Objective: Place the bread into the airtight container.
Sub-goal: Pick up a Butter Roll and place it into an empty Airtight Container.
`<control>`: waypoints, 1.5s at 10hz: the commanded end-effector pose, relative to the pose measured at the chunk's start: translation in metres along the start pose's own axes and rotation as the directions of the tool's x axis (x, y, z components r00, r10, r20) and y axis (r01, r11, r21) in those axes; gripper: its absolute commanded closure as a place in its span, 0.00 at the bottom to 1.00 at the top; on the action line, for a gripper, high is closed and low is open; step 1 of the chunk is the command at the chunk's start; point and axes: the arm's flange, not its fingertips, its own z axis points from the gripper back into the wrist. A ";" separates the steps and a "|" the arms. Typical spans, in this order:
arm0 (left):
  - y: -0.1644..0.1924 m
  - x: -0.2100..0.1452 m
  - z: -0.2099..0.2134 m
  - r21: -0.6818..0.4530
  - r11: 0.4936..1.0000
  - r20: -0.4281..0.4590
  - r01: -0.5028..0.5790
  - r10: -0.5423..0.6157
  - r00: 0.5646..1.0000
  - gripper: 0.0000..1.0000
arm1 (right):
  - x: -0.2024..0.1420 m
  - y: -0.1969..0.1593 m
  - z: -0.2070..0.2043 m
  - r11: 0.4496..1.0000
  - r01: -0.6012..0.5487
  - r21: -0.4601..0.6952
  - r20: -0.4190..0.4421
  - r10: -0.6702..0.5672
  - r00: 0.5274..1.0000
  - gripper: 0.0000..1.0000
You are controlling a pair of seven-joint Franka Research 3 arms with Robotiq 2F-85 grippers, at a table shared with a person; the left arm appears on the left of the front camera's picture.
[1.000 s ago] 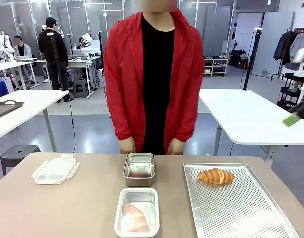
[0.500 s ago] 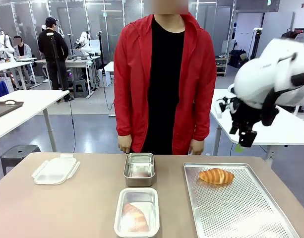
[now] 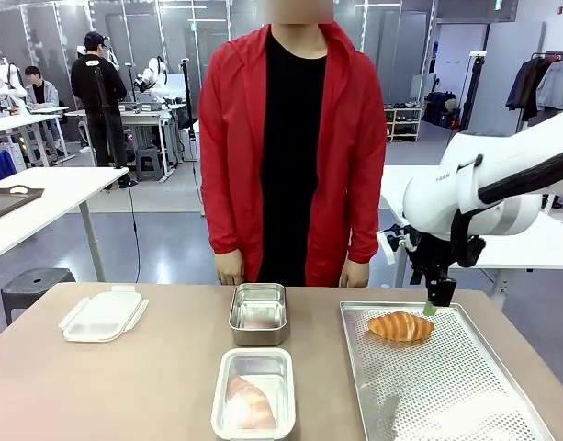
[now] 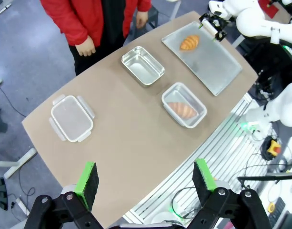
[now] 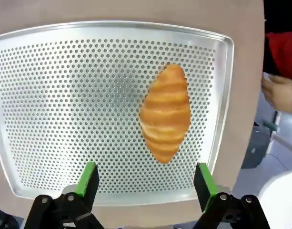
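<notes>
Right hand (image 3: 432, 306) came down from higher at the right; it now hangs well above the far right part of the perforated metal tray (image 3: 465, 395), higher than the golden-brown croissant (image 3: 400, 326) and not touching it. Its fingers are spread wide and hold nothing, and in the right wrist view the green pads (image 5: 88, 175) show above the tray's rim with the croissant ahead.

Left hand (image 4: 146, 176) is high above the near edge of the surface, also wide and empty.

Nearest is the clear rectangular plastic container (image 3: 228, 367) with a pale brown bread piece (image 3: 248, 402) in it; its near end is cut off by the frame. Just behind it stands a small rectangular steel tin (image 3: 258, 314), empty. The translucent clip-on lid (image 3: 104, 315) lies far left, well apart, with bare tan surface (image 3: 162, 386) between.

The tray's near right corner is cut off, and most of the tray is bare. The croissant lies near the tray's far rim. In the front view the right hand is seen edge-on, with only one green tip visible.

A person in a red jacket (image 3: 235, 138) stands at the far edge, arms down.
</notes>
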 end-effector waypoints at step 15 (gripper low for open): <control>-0.002 0.000 0.002 -0.005 1.000 -0.003 0.010 -0.010 1.000 0.00 | 0.006 -0.022 -0.066 0.997 0.061 -0.057 0.008 -0.060 0.998 0.00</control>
